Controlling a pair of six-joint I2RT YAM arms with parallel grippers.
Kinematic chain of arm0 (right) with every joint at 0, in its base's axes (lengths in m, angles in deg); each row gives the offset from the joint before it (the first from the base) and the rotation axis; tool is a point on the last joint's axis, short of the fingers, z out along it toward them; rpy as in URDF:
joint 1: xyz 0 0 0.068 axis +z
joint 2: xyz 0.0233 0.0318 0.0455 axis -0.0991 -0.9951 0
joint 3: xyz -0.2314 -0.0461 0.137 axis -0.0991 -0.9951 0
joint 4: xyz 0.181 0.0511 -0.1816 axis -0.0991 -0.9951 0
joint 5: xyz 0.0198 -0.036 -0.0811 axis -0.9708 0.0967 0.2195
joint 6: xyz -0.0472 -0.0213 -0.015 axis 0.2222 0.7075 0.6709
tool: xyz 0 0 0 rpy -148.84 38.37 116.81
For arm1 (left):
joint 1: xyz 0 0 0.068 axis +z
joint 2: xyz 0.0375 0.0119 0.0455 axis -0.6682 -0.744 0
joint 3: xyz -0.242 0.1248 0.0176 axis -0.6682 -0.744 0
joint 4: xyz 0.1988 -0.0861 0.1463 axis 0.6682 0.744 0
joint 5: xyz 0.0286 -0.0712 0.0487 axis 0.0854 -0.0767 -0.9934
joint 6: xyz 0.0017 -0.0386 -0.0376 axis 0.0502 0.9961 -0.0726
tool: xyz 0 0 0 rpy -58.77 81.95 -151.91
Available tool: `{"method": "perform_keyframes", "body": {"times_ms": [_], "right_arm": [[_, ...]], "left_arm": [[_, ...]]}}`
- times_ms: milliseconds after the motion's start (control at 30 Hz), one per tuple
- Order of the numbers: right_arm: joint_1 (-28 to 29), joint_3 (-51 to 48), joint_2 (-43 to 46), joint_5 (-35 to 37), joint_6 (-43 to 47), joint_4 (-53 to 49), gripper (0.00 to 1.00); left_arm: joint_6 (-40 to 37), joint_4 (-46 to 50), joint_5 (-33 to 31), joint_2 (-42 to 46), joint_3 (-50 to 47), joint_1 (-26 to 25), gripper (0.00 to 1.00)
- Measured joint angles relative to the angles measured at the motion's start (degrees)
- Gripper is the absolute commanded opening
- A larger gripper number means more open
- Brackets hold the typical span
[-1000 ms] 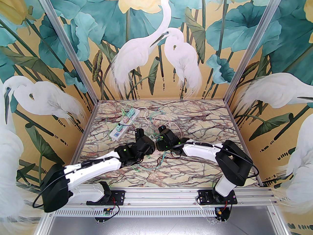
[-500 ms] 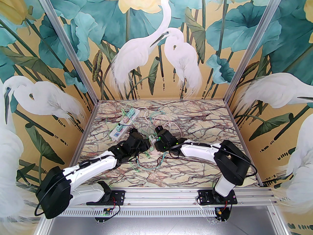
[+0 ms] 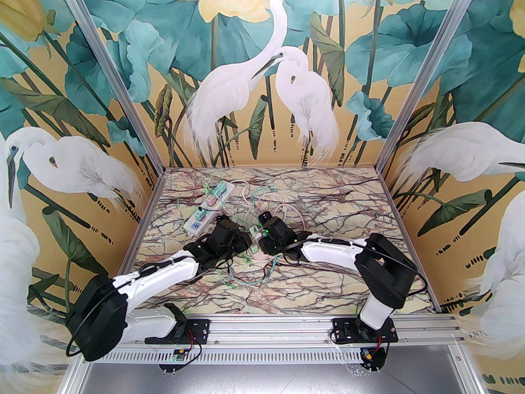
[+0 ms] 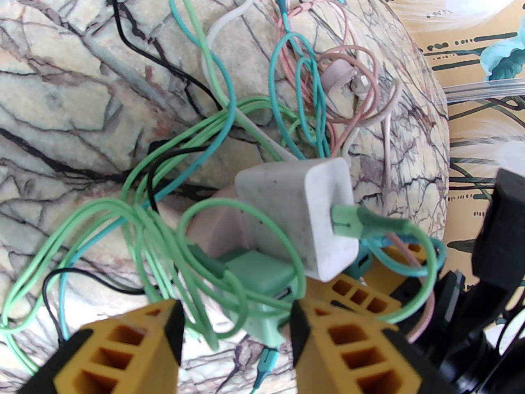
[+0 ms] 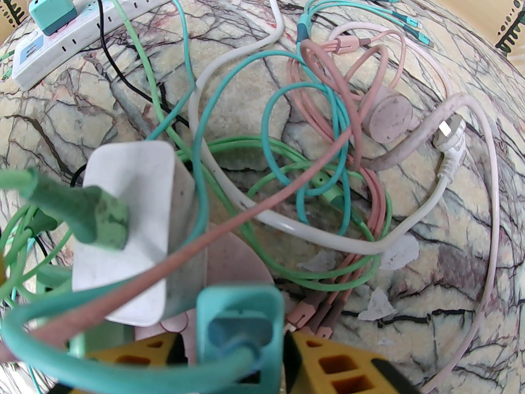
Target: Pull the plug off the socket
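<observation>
A small pink socket cube (image 4: 215, 230) sits mid-table (image 3: 255, 239) with several chargers plugged into it. A white charger (image 4: 301, 216) with a green cable stands on top (image 5: 127, 228). A mint-green plug (image 4: 262, 287) sits on the cube's near side, between the yellow fingers (image 4: 123, 345) of my left gripper (image 4: 236, 326). That gripper is open, with a gap to the plug on the left. A teal plug (image 5: 240, 322) is pinched by my right gripper (image 5: 233, 355), which is shut on it. In the top view both grippers, left (image 3: 242, 240) and right (image 3: 262, 236), meet at the cube.
A white power strip (image 3: 207, 208) with more chargers lies at the far left (image 5: 102, 10). Loose green, teal, pink and white cables (image 5: 311, 170) tangle around the cube. A white wall plug (image 5: 449, 138) lies on the marble table (image 3: 348, 203) to the right.
My left arm has swung left and lowered, bringing its gripper down onto the cube's left side. The right gripper has edged slightly left and away.
</observation>
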Motion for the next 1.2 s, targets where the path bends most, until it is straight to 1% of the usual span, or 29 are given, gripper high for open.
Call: {"method": "perform_keyframes", "body": {"times_ms": [167, 300, 367, 433, 533, 667, 767, 833, 1200], "right_arm": [[-0.74, -0.68, 5.18, -1.92, 0.00, -0.33, 0.49], [-3.50, -1.18, 8.92, -5.22, -0.24, 0.26, 0.47], [-4.83, -1.22, 8.98, -6.49, -0.42, 0.39, 0.46], [-5.86, -1.22, 8.39, -7.56, -0.46, 0.31, 0.45], [-6.01, -1.22, 6.82, -8.90, -0.48, 0.33, 0.44], [-6.25, -1.22, 4.57, -9.86, -0.90, 0.35, 0.42], [-6.78, -1.27, 4.02, -10.56, -1.33, 0.98, 0.41], [-6.93, -1.46, 3.96, -10.80, -1.55, 1.40, 0.38], [-7.28, -3.74, 4.17, -12.15, -2.01, 5.66, 0.36]], "left_arm": [[-0.04, 1.31, -0.72, 3.04, -0.26, 0.00, 0.52], [-0.02, 3.13, -2.62, 5.88, -1.01, -0.83, 0.53], [-0.04, 4.22, -4.57, 6.82, -1.01, -2.60, 0.53], [-0.04, 5.27, -7.06, 7.32, -0.94, -5.40, 0.53], [-0.09, 7.32, -10.69, 7.04, -0.37, -9.11, 0.53], [-0.09, 8.50, -14.27, 4.52, 1.40, -12.35, 0.52], [-0.24, 8.63, -15.98, 1.16, 3.19, -14.14, 0.53], [-0.44, 8.63, -16.79, -1.36, 4.68, -15.19, 0.52], [-0.22, 8.04, -19.69, -9.46, 8.39, -15.87, 0.52]]}}
